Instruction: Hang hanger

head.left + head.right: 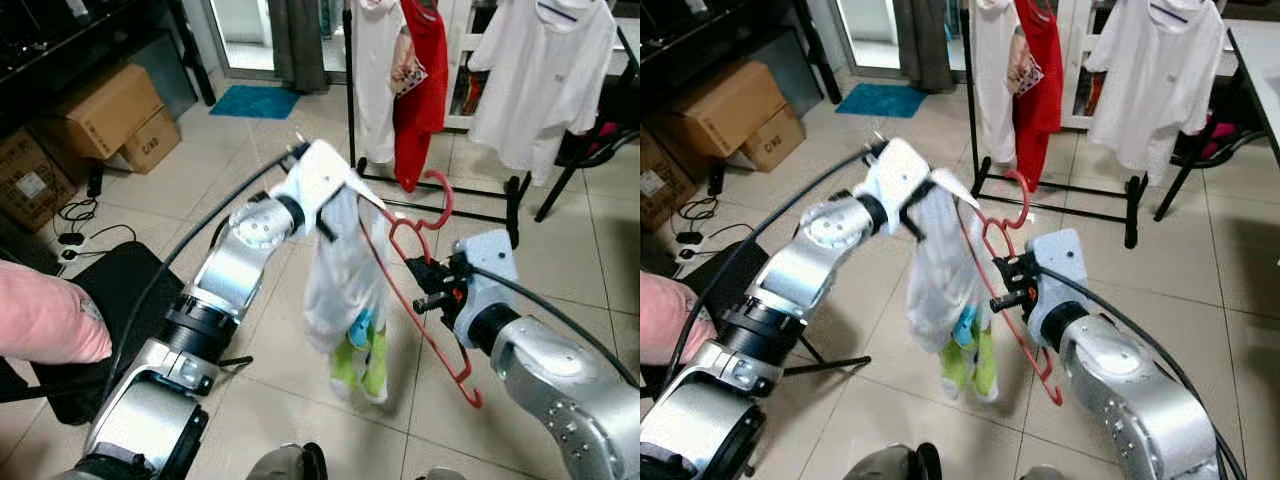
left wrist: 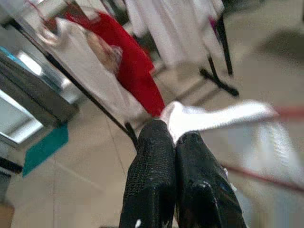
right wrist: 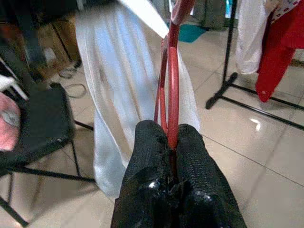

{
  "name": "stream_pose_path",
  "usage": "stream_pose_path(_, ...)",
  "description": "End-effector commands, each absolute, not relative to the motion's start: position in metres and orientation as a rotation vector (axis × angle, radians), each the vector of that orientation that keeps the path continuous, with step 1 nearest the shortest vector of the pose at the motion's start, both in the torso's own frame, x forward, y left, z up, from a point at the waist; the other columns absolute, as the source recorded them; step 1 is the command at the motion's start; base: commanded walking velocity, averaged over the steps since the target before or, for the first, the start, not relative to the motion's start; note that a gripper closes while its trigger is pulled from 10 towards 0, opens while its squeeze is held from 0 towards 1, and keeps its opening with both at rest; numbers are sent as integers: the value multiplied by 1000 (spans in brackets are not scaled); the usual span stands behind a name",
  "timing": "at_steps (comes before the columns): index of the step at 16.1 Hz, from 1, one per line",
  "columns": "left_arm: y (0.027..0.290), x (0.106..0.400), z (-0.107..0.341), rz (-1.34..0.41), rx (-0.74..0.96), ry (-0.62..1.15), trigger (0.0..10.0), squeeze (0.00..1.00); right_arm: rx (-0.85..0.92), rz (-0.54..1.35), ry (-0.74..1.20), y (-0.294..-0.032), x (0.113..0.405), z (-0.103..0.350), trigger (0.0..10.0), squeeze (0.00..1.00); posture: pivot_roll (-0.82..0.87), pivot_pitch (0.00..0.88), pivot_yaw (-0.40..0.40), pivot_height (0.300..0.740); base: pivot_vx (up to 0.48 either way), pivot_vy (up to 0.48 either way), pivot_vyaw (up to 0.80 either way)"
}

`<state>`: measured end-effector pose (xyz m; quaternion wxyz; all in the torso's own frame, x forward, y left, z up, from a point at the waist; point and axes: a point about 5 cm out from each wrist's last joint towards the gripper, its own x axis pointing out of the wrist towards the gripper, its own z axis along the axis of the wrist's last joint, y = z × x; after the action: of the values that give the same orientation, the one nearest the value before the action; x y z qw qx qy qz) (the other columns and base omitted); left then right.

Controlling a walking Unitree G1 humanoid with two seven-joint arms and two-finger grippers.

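Right gripper clamps red hanger, long axis steep, hook up | left gripper pinches white garment

Home interior, looks like a living or utility room used for laundry. Floor is glossy beige ceramic tile. Far side: black metal garment rack hung with white T-shirts and a red garment. Far left: brown cardboard boxes stacked on the floor below dark shelving, black cables trailing nearby. Teal doormat lies before a glass door with a grey curtain. Near left: black folding chair, pink cushion on it.
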<state>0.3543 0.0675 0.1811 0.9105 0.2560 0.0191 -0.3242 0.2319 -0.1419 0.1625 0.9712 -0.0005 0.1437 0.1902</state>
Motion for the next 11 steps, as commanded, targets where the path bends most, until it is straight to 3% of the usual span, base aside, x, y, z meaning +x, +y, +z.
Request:
stream_pose_path(1, 72, 353, 175, -674, 548, 80, 0, 0, 13, 400, 262, -140, 231, 171, 10000, 0, -141, 63, 141, 740, 0, 0, 0)
stream_pose_path(4, 69, 350, 171, -702, 555, 99, 588, 0, 25, 391, 263, -138, 234, 173, 10000, 0, -137, 62, 138, 740, 0, 0, 0)
stream_pose_path(5, 69, 350, 172, -703, 553, 97, 0, 0, 33, 398, 260, -136, 234, 174, 10000, 0, -138, 60, 137, 740, 0, 0, 0)
stream_pose_path(11, 66, 351, 178, -699, 528, 78, 0, 0, 88, 392, 221, -127, 238, 176, 10000, 0, -130, 48, 144, 740, 0, 0, 0)
